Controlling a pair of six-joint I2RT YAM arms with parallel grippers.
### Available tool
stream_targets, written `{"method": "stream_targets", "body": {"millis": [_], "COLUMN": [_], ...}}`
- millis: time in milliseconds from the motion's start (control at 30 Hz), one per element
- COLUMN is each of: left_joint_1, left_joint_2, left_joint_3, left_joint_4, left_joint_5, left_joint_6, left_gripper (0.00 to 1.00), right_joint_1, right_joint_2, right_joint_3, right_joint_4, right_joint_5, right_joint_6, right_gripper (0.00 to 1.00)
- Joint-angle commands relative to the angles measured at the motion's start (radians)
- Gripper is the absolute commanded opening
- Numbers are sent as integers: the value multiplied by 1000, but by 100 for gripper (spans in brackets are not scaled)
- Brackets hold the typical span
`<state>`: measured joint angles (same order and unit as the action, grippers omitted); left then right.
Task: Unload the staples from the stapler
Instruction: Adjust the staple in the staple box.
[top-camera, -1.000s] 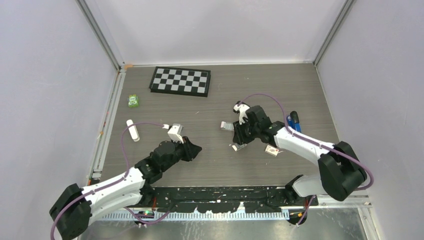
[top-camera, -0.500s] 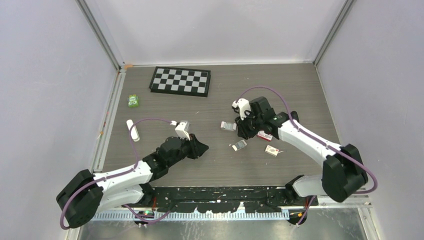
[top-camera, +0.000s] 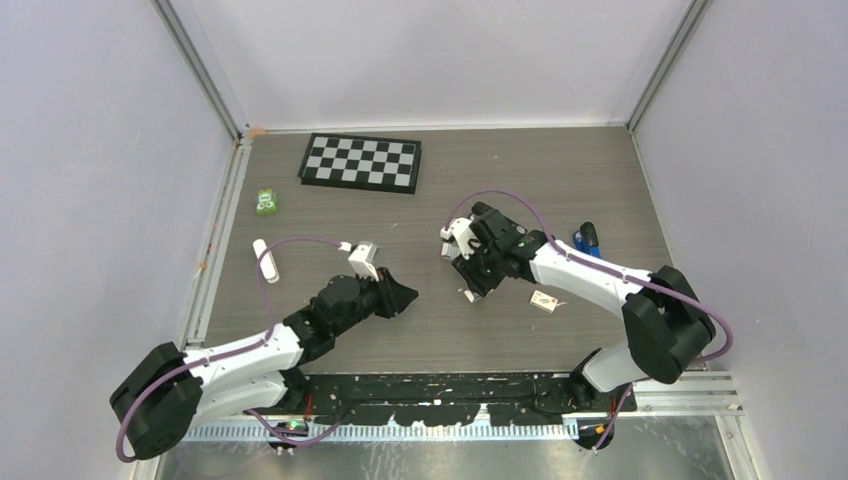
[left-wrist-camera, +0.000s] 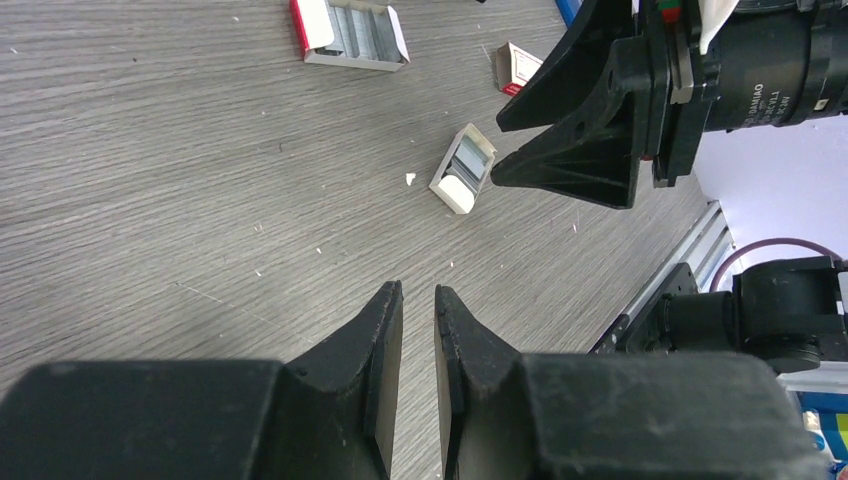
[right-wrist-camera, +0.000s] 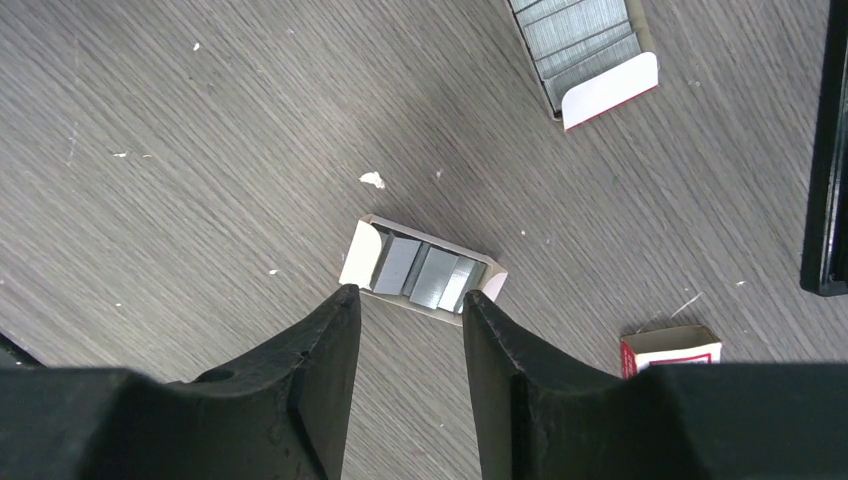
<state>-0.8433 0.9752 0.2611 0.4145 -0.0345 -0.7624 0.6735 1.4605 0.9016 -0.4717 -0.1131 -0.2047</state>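
The blue and black stapler (top-camera: 587, 240) lies at the right of the table, beyond both grippers. A small open white tray of staples (right-wrist-camera: 422, 272) lies on the wood just past my right gripper (right-wrist-camera: 410, 295), which is open and empty. In the top view the tray (top-camera: 468, 295) sits under the right gripper (top-camera: 472, 283). My left gripper (left-wrist-camera: 418, 290) hovers low with only a narrow gap between its jaws and nothing in it. It points at the tray (left-wrist-camera: 462, 168) and the right gripper (left-wrist-camera: 496, 152). Whether staples are in the stapler is hidden.
A larger open staple box (right-wrist-camera: 590, 50) lies beyond the tray. A small red and white box (right-wrist-camera: 670, 350) lies to its right. A checkerboard (top-camera: 361, 162), a green item (top-camera: 266, 202) and a white stick (top-camera: 265, 260) lie far left. Walls enclose the table.
My right gripper has turned above the small tray, and its jaws have widened. The left gripper edged right earlier and has since held still.
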Motion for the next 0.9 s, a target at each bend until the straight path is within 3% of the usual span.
{"method": "stream_targets", "body": {"millis": [0,867], "left_joint_1": [-4,-5], "left_joint_2": [-20,-31], "left_joint_3": [-10,-13], "left_joint_4": [55,52], "left_joint_5": [-23,-29], "left_joint_6": [-9,-8], "left_gripper": [20,20], "right_joint_1": [26,76], "right_joint_2": [15,73], "right_joint_3": [42,48], "right_joint_4": [35,47], "right_joint_5": [70,157], "right_joint_6": [-7,-18], "right_gripper": [48,54]}}
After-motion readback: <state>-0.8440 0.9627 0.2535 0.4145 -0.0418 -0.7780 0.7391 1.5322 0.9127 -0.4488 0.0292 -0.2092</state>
